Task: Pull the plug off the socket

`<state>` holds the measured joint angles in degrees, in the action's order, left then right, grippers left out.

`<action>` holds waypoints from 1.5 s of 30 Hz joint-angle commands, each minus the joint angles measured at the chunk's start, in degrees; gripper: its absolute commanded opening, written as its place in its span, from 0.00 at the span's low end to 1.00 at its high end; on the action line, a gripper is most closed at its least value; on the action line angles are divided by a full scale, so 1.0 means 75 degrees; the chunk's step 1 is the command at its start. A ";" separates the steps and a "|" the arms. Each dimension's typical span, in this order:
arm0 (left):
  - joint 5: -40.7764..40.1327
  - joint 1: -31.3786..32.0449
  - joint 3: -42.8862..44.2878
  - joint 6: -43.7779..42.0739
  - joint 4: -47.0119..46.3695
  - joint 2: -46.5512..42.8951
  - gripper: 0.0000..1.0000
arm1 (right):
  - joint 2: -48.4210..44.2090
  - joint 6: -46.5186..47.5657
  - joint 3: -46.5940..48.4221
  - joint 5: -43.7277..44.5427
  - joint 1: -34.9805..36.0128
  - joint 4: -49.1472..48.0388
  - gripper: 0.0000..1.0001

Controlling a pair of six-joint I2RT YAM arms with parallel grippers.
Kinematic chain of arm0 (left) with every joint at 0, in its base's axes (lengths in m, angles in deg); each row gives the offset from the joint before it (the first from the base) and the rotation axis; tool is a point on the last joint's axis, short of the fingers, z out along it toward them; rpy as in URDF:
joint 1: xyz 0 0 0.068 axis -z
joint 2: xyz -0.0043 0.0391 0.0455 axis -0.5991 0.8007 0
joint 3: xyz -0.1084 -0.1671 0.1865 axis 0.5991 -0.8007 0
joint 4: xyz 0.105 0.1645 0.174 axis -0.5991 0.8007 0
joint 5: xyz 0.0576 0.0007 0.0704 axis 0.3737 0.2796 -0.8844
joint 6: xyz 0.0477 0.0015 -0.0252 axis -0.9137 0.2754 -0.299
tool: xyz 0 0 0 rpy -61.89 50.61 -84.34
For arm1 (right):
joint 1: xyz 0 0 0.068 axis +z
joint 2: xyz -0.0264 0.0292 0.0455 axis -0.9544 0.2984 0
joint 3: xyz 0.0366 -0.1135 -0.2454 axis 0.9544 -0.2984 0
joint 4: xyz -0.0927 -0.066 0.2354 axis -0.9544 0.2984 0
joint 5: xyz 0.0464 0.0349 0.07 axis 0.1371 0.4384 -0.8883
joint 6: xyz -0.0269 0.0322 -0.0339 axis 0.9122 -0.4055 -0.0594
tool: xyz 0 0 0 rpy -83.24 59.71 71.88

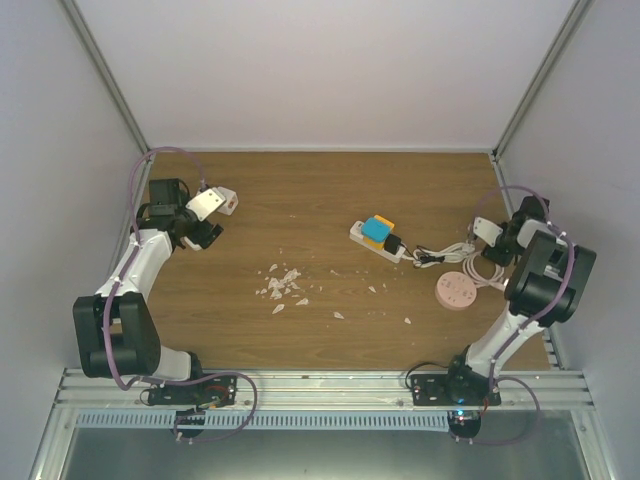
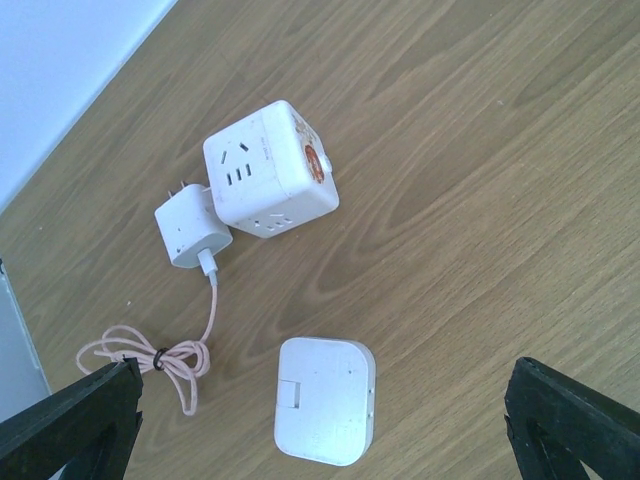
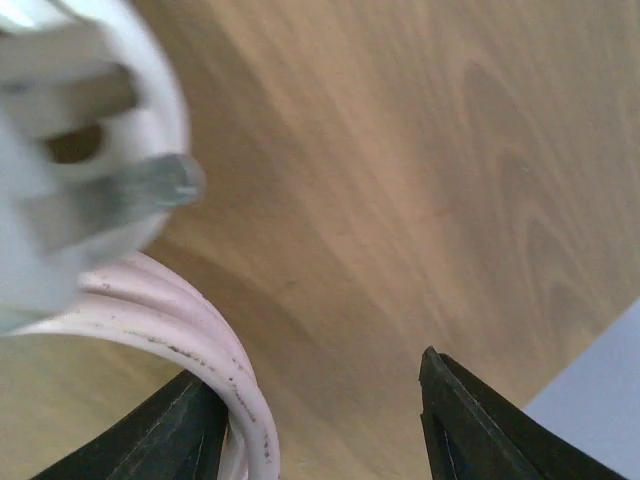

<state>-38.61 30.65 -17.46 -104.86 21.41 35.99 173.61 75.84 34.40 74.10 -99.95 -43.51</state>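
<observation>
Socket strip (image 1: 368, 236) diagonal, blue plug (image 1: 378, 230) atop; L end effector (image 2: 322, 365), R end effector (image 3: 310, 370) wide

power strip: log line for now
power strip: blue plug in | left jaws: open, near cube socket | right jaws: open, beside white cable

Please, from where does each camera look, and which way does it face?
Top external: above and behind the bases, facing down at the brown wooden table; left arm and right arm show.
Left wrist: on the left arm, looking down at a white cube socket; the open left gripper shows.
Right wrist: close over a blurred white plug and pale pink cable; the open right gripper shows.
Shared: the table, in all three.
</observation>
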 commanded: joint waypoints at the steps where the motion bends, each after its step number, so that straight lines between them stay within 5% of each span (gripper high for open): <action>1: 0.0107 -0.0011 0.0153 0.0088 -0.0075 -0.0169 0.99 | 0.0786 0.0053 0.0070 0.0693 -0.0097 -0.0405 0.55; 6: 0.0195 -0.0010 0.0156 0.0120 -0.0064 -0.0231 0.99 | 0.0289 0.0092 0.0201 0.0262 -0.0097 0.0193 0.62; 16: 0.0402 -0.0003 0.0178 0.0143 -0.0134 -0.0060 0.99 | -0.1129 0.0366 0.0160 -0.1109 -0.0055 0.2095 0.92; 22: 0.0515 -0.0010 0.0218 0.0236 -0.0198 0.0037 0.99 | -0.1495 -0.0316 0.0299 -0.2139 0.0716 0.2586 0.96; 29: 0.1248 -0.0012 -0.0058 0.0473 -0.0340 -0.0406 0.99 | -0.1842 -0.2049 -0.0301 -0.3166 0.2387 0.1437 1.00; 45: 0.1555 -0.0023 0.0010 0.1180 -0.0394 -0.0548 0.99 | -0.0502 -0.3452 -0.0379 -0.2758 0.4352 -0.0366 0.94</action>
<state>-28.53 30.65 -17.68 -99.09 21.28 32.36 167.66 52.62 31.97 52.99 -69.85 -42.18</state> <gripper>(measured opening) 0.990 0.956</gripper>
